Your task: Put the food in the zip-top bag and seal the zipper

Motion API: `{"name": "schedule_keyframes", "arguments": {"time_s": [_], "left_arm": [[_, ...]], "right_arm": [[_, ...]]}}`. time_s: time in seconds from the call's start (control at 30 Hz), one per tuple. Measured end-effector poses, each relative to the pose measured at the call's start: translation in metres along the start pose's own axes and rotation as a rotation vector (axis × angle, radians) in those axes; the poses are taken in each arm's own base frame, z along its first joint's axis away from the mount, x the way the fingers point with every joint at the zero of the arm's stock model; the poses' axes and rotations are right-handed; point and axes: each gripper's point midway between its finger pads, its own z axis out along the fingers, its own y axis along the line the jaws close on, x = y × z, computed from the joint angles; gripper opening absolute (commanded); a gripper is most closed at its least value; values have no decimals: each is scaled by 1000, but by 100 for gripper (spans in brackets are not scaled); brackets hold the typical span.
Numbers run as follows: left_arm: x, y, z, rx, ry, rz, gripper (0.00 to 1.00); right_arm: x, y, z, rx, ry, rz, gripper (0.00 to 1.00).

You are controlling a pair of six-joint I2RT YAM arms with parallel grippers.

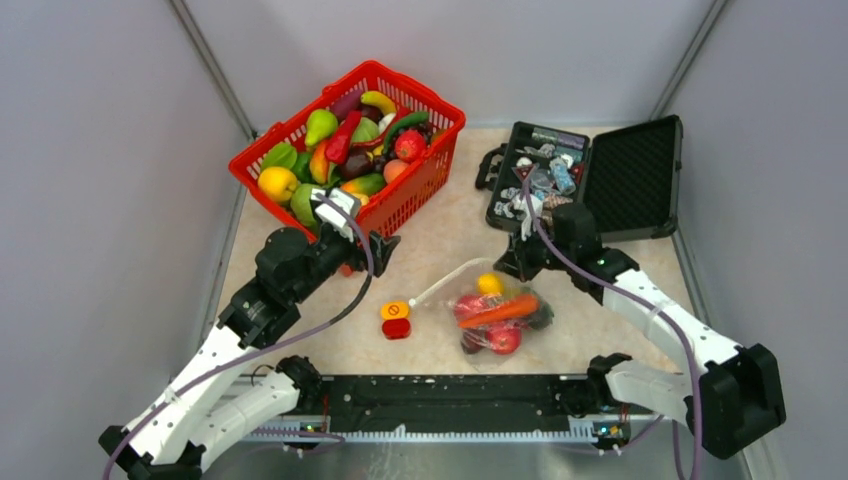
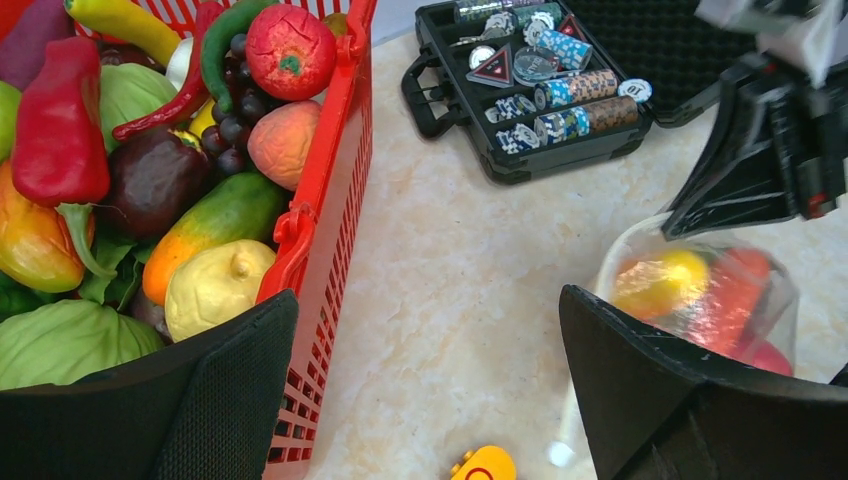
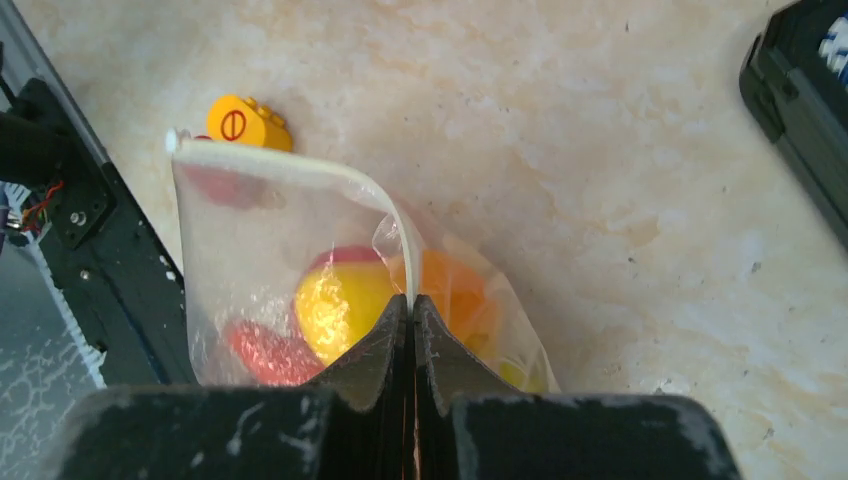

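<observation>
The zip-top bag [image 1: 497, 318] lies on the table in front of the right arm, with several pieces of food inside: a yellow one [image 3: 335, 305], an orange one [image 3: 455, 290] and a red one [image 3: 265, 350]. The zipper [image 3: 300, 165] curves up from the bag's mouth. My right gripper [image 3: 412, 300] is shut on the zipper at its right end and shows in the top view [image 1: 512, 266]. My left gripper [image 2: 428, 300] is open and empty, beside the red basket and left of the bag [image 2: 700, 280]. More food [image 1: 340, 145] fills the basket.
The red basket [image 1: 410, 195] stands at the back left, its wall close to my left finger [image 2: 240, 370]. An open black case [image 1: 640, 175] of small items sits at the back right. An orange-and-red button block [image 1: 396, 318] lies left of the bag.
</observation>
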Motion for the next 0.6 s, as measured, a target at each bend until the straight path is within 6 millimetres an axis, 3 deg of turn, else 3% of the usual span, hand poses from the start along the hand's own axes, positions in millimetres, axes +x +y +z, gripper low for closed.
{"name": "schedule_keyframes", "arguments": {"time_s": [0.1,0.3,0.33,0.37,0.4,0.6], "left_arm": [[0,-1,0,7,0,-6,99],[0,-2,0,8,0,-14,99],[0,-2,0,8,0,-14,99],[0,-2,0,8,1,-14,99],[0,-2,0,8,1,-14,99],[3,-2,3,8,13,-17,99]], "right_arm": [[14,-9,9,25,33,40,0],[-21,-29,6,150,-121,10,0],[-25,-35,4,185,-139,15,6],[-29,-41,3,226,-158,22,24],[-34,-50,1,275,-181,30,33],[-43,-70,-2,389,-217,45,57]]}}
